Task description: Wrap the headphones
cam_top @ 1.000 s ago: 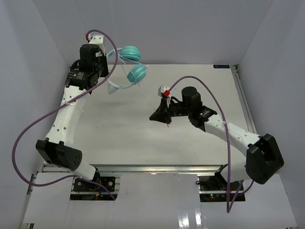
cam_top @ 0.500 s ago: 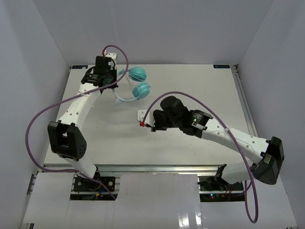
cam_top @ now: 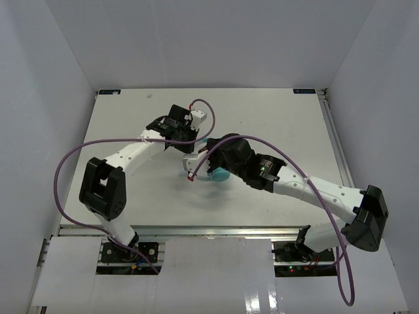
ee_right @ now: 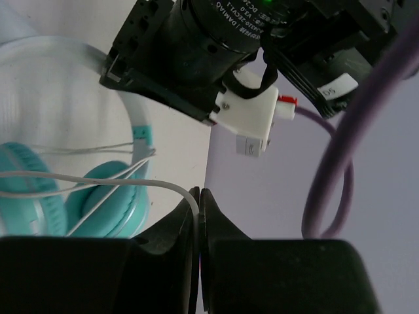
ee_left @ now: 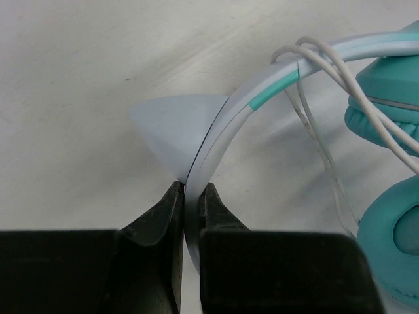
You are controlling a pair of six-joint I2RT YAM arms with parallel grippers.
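Observation:
The headphones have two teal ear cups [ee_left: 386, 98] and a white headband [ee_left: 262, 91] with a teal stripe. They lie low over the table. My left gripper [ee_left: 192, 193] is shut on the headband. The thin whitish cable [ee_left: 314, 118] loops over the headband several times. My right gripper [ee_right: 198, 196] is shut on the cable [ee_right: 131, 184], close beside the ear cups [ee_right: 105, 203]. In the top view both grippers meet at mid-table: left gripper [cam_top: 188, 139], right gripper [cam_top: 196, 165]. The arms hide most of the headphones there; one teal cup [cam_top: 220, 174] peeks out.
Thick purple arm cables arch over the table on the left [cam_top: 85, 150] and beside the right arm [cam_top: 314, 190]. The left wrist housing [ee_right: 196, 46] sits just above my right fingers. The white table [cam_top: 275, 118] is walled on three sides.
My left arm has swung from the far left corner to mid-table, carrying the headphones down with it. My right gripper has closed in beside them, still on the cable.

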